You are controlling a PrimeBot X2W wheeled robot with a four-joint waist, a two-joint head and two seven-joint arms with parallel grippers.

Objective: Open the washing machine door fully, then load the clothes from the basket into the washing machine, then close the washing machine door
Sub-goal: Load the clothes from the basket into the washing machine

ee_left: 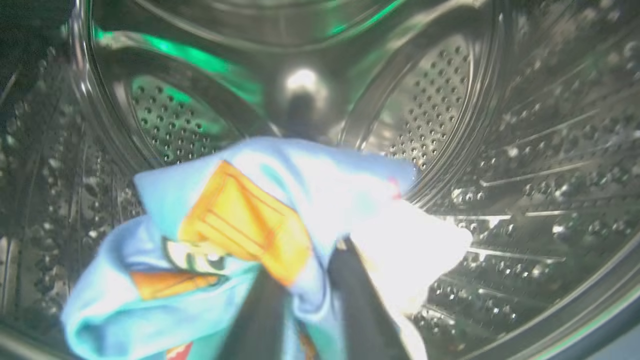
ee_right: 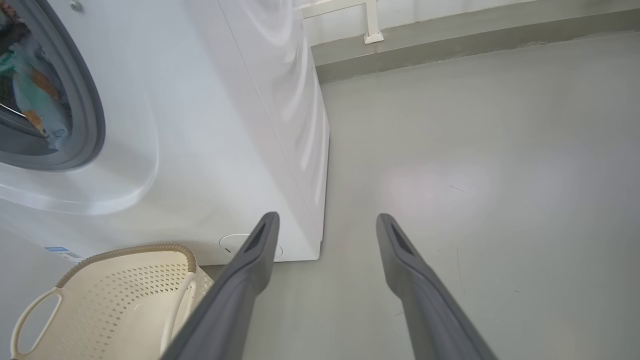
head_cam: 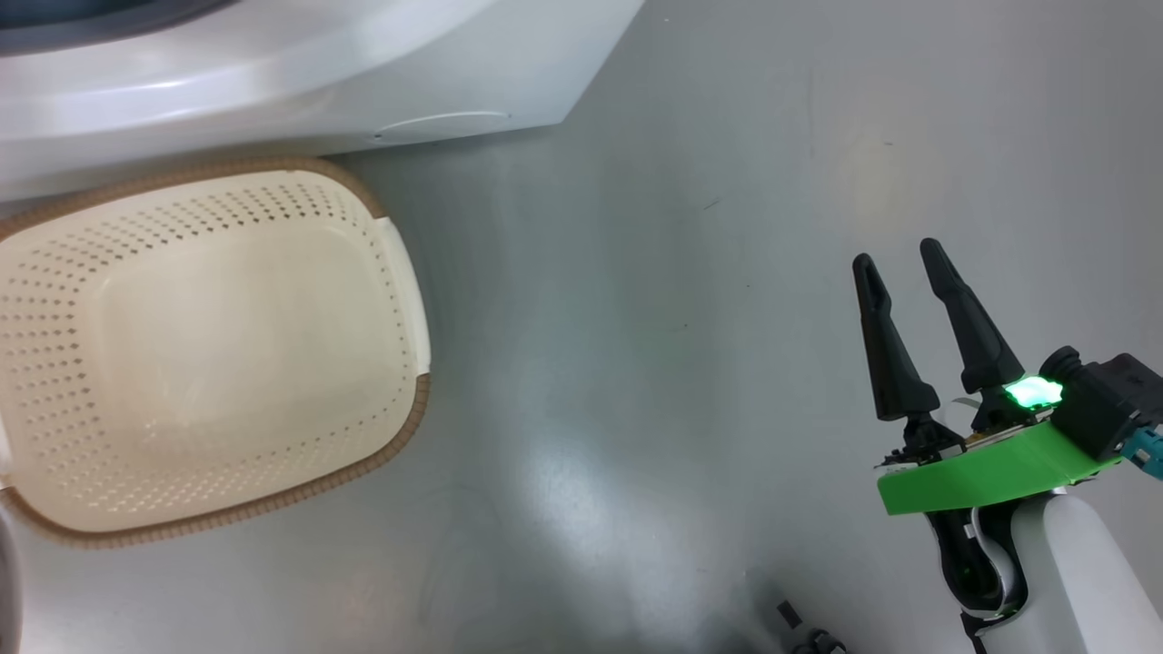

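Observation:
My left gripper (ee_left: 310, 260) is inside the steel drum (ee_left: 430, 115) of the washing machine (head_cam: 273, 82). Light-blue clothes (ee_left: 240, 220) with orange figures drape over its two dark fingers (ee_left: 360, 300) and hide the tips; a cream piece (ee_left: 410, 245) hangs on the right. The fingers stand a little apart with cloth bunched between them. The basket (head_cam: 422, 409) sits on the floor in front of the machine with nothing inside. My right gripper (head_cam: 898, 254) hovers open over bare floor, right of the basket. The washing machine door is out of view.
In the right wrist view, the washing machine (ee_right: 225, 125) has its grey gasket (ee_right: 90, 115) exposed, with blue clothes (ee_right: 35, 100) inside. The basket (ee_right: 130, 250) stands below the round white cap (ee_right: 235, 245). Grey floor (ee_right: 475, 175) stretches right to a wall skirting.

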